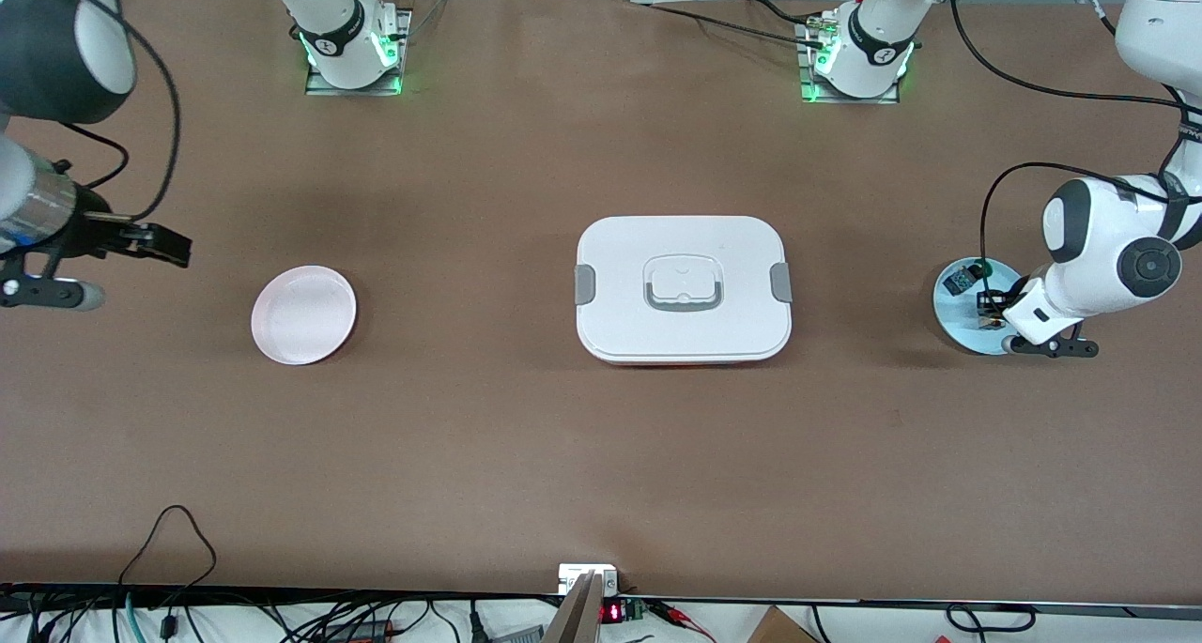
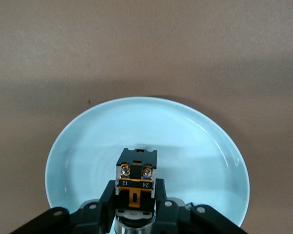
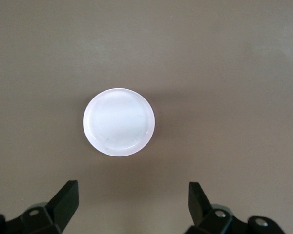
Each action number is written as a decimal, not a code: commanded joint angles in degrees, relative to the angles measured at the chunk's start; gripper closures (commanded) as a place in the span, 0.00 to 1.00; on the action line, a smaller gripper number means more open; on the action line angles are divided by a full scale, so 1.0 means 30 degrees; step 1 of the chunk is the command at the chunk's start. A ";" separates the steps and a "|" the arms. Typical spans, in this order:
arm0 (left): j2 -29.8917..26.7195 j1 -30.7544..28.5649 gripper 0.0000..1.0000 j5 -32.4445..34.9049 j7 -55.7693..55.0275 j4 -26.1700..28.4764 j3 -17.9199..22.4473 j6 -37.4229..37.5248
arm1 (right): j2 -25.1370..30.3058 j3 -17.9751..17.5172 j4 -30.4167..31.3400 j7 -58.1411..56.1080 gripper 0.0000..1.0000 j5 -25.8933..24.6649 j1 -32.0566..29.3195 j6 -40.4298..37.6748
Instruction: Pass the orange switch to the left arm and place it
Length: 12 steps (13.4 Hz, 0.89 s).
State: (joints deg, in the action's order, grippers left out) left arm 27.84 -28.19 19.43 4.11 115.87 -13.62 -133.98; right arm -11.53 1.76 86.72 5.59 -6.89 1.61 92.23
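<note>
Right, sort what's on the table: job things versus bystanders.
Job:
- orange switch, gripped by the shut left end effector over the blue plate
- box, mid-table, to be avoided
- right end effector, open, moving beside the pink plate

Bystanders:
- green-tipped component on the blue plate

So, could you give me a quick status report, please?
Left gripper shut on orange switch over blue plate. Right gripper open, moving. Box mid-table, between plates.

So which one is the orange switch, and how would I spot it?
Start at the big white box mid-table, then look toward the left arm's end, to the pale blue plate. There the left gripper is shut on the orange switch: a tiny black block with orange markings, unlike the blue, green-tipped component beside it.
</note>
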 commanded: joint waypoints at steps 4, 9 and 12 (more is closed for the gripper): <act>0.0154 -0.0066 0.00 0.0409 0.0975 -0.1500 -0.0207 0.0275 | 0.2350 -0.0234 0.2676 -0.1358 0.00 0.0304 -0.0480 0.0634; -0.0402 -0.0064 0.00 0.0175 0.1004 -0.5155 -0.1051 0.3426 | 0.2496 -0.0176 0.2764 -0.1950 0.00 0.1095 -0.0743 0.1189; -0.1454 -0.0124 0.00 -0.0784 0.0947 -0.8902 -0.3072 0.9540 | 0.2526 -0.0234 0.2443 -0.1833 0.00 0.1154 -0.0685 0.1484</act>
State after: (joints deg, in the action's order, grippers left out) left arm 25.73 -28.28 18.99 6.08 95.81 -19.42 -115.47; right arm -5.27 1.57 93.51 1.07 -4.53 0.16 96.00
